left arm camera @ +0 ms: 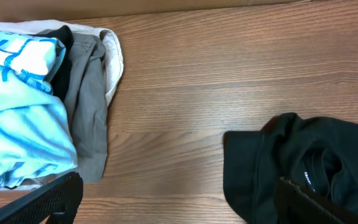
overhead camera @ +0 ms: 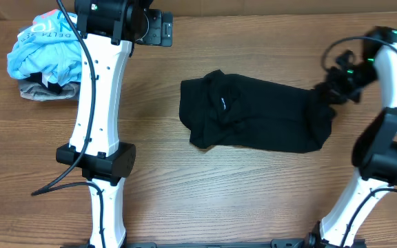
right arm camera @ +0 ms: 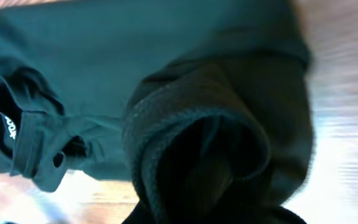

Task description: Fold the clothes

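Note:
The clothes [overhead camera: 253,120], one black garment, lie crumpled in the middle of the table, with a small white mark near the left end. My right gripper [overhead camera: 327,91] is shut on the garment's right edge, which is lifted into a bunch. In the right wrist view the black fabric [right arm camera: 185,74] fills the frame, and a thick fold of it hides my right gripper [right arm camera: 216,186]. My left gripper [overhead camera: 158,29] hangs open at the table's far edge, apart from the garment. In the left wrist view its fingers [left arm camera: 48,199] stand wide over bare wood, and the garment's left end [left arm camera: 272,168] lies beside the right finger.
A light blue printed shirt [overhead camera: 43,45] lies on a grey-tan garment [overhead camera: 43,91] at the far left corner; both also show in the left wrist view, the shirt [left arm camera: 17,124] and the grey-tan garment [left arm camera: 89,106]. The left arm [overhead camera: 98,124] stretches over the table's left side.

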`<state>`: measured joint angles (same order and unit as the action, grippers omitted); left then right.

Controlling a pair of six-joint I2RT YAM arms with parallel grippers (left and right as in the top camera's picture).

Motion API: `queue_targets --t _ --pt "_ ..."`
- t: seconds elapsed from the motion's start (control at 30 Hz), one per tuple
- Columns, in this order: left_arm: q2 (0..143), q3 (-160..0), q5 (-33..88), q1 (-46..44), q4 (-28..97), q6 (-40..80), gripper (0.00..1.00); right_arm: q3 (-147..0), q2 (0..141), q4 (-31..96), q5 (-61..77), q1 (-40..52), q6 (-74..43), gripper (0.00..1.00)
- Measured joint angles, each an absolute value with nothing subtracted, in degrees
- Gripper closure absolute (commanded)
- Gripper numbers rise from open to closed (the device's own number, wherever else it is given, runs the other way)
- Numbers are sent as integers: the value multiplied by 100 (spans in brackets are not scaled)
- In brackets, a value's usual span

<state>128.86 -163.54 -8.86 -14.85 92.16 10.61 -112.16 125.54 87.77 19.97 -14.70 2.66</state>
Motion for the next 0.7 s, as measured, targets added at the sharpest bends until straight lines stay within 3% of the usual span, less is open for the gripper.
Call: queue_targets --t 0.07,0.1,0.23,0.27,0.47,0.7 --pt "12886 -16354 -888 -1485 9214 1061 0 -11087 12551 8597 1940 -1181 165 95" --pt "12886 -16354 -888 -1485 9216 1061 0 -10986 12551 8493 1907 -1050 110 90" --pt "12886 -16354 -888 -1485 9216 1061 0 -10595 12551 8117 1855 -596 -154 56" --pt "12886 -16354 -886 -1485 9214 1061 0 -10527 12551 8077 1844 -482 -189 53" --pt "12886 -16354 -884 -1485 9216 1061 0 -10471 12551 8152 2091 163 -67 50" --pt "12886 -16254 -670 -1485 9214 1059 0 -10606 12551 8521 3059 165 513 53"
